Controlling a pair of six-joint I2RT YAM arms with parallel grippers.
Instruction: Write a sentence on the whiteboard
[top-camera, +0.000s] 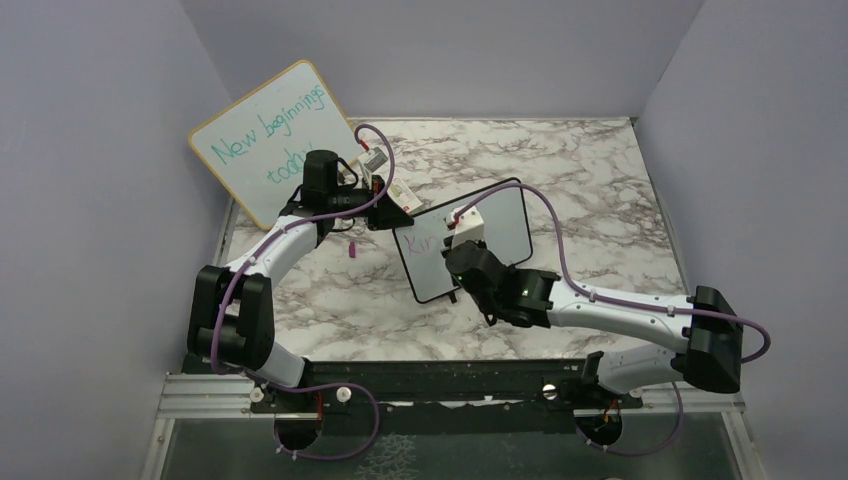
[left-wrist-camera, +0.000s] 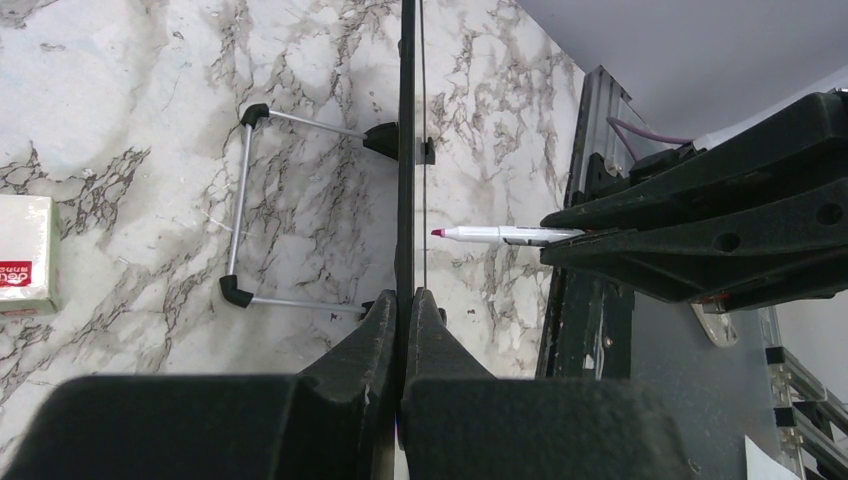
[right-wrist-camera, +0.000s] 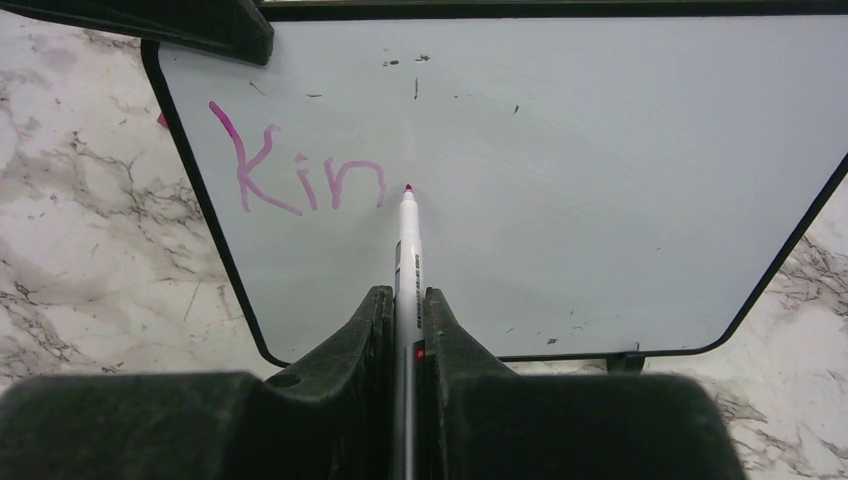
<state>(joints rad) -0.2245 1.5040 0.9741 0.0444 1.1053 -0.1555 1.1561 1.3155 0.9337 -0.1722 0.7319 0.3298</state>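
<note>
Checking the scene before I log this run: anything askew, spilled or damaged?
Nothing spilled or broken. Two small things: a small pink piece, maybe the cap of the marker, lies loose on the table left of the whiteboard, and the board carries a few dark specks near its top edge, above the pink letters.

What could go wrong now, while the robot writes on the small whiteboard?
1. The left gripper pinches only one edge of the whiteboard, which stands on a wire stand; pen pressure may push or twist it.
2. The right gripper holds the marker far from its tip, so it may tilt and give crooked strokes.
3. The letters "Kin" lie beside the tip and could smear.
</note>
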